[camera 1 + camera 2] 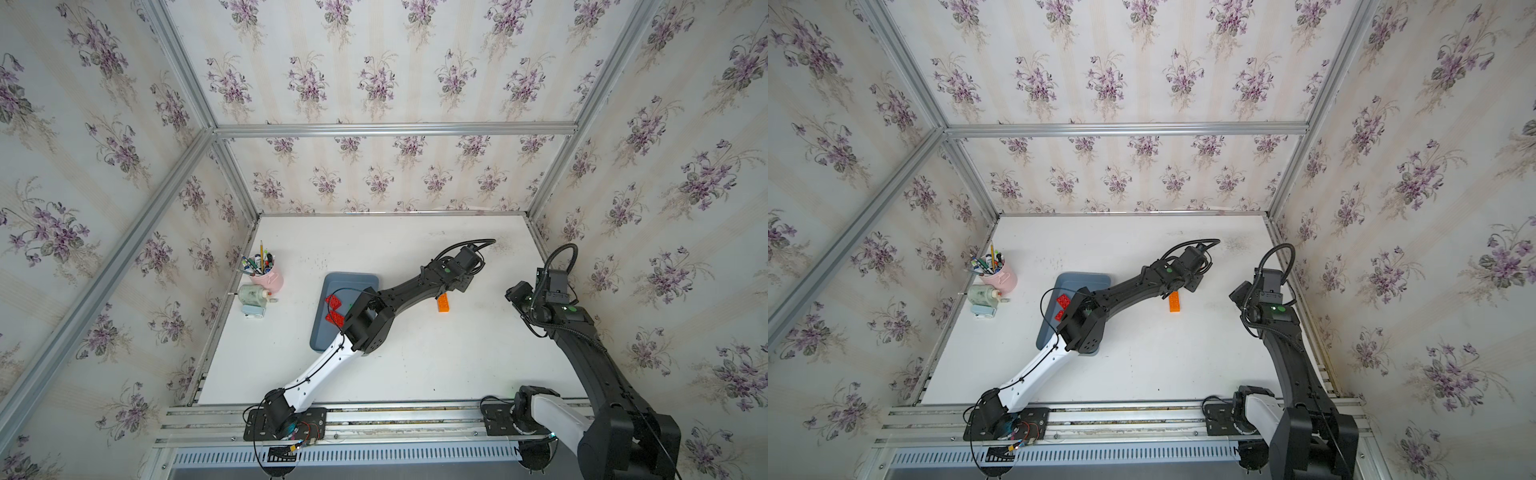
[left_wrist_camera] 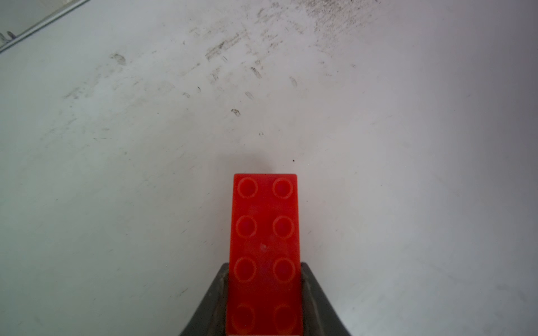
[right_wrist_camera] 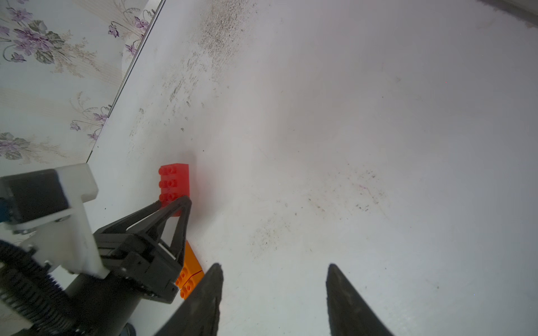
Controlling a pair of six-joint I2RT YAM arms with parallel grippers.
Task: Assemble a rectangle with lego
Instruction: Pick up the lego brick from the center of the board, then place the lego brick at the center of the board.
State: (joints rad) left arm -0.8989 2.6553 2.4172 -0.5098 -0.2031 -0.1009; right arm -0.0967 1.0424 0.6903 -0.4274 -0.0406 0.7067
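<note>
While my left claw (image 2: 264, 264) clamps a red brick (image 2: 265, 221) by its long sides, my right claw (image 3: 275, 267) gapes empty; an orange brick (image 1: 443, 302) lies on the tabletop (image 1: 415, 365) at three o'clock from the tray (image 1: 345, 282).

Red eight-stud brick (image 2: 265, 232), studs up, near orange bricks (image 3: 190, 276); two red bricks (image 1: 332, 300) well apart
</note>
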